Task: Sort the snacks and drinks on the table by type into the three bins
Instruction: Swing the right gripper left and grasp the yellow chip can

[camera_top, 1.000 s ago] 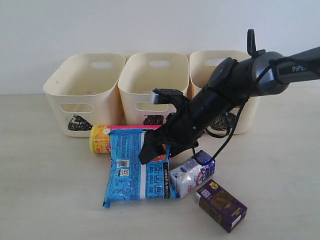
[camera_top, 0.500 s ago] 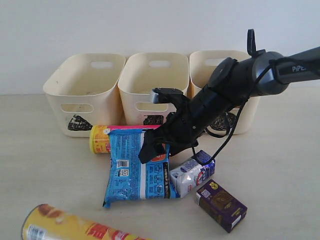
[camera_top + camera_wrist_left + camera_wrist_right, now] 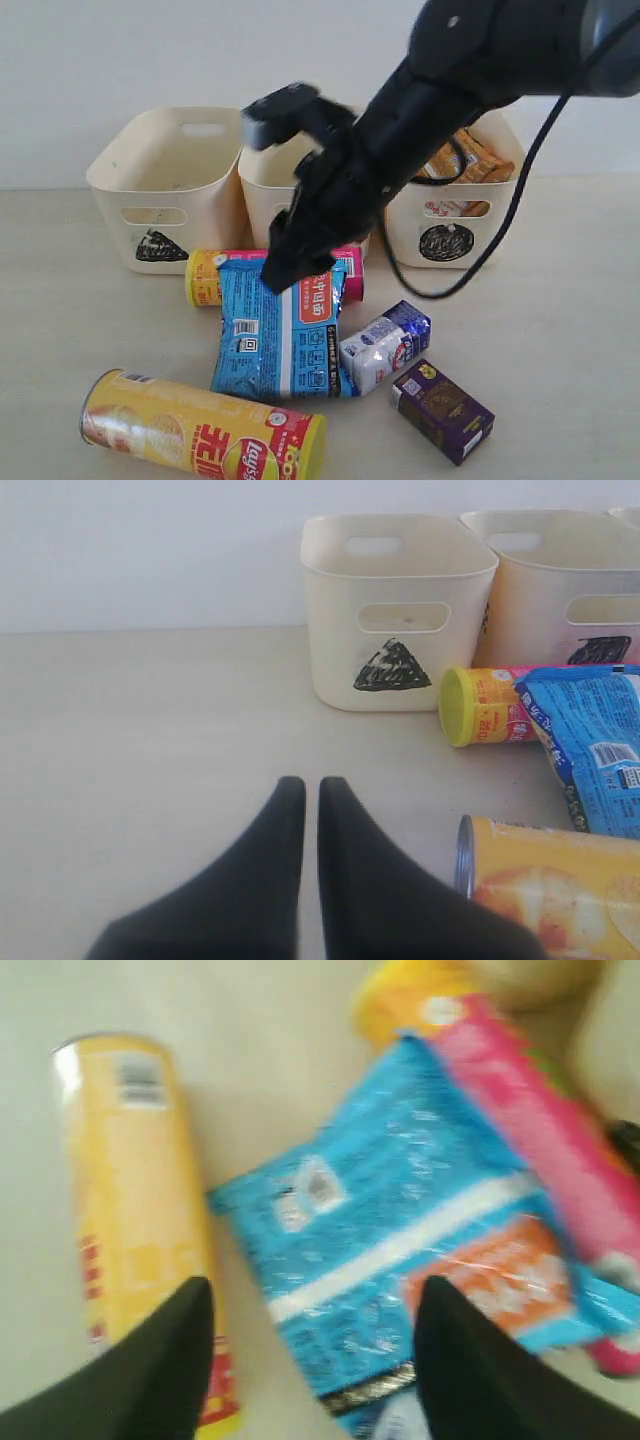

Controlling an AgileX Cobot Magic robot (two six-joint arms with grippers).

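My right gripper (image 3: 288,268) hangs open well above the blue bag (image 3: 280,335), with nothing between its jaws; in the right wrist view the gripper (image 3: 315,1295) straddles the bag (image 3: 400,1230). The pink canister (image 3: 210,278) lies behind the bag. At the front left the yellow canister (image 3: 200,432) lies on its side. The white and blue carton (image 3: 385,345) and the purple carton (image 3: 442,410) lie to the right of the bag. An orange bag (image 3: 470,160) sits in the circle bin (image 3: 450,235). My left gripper (image 3: 303,785) is shut and empty, well above the table (image 3: 150,730), to the left of the yellow canister (image 3: 550,880).
The triangle bin (image 3: 165,190) and the middle bin (image 3: 262,185) stand in a row with the circle bin at the back. My right arm and its cable cross in front of the middle and circle bins.
The yellow canister has come into full view at the front left. My right arm has risen toward the camera, uncovering the orange bag in the circle bin. The right jaws have narrowed somewhat.
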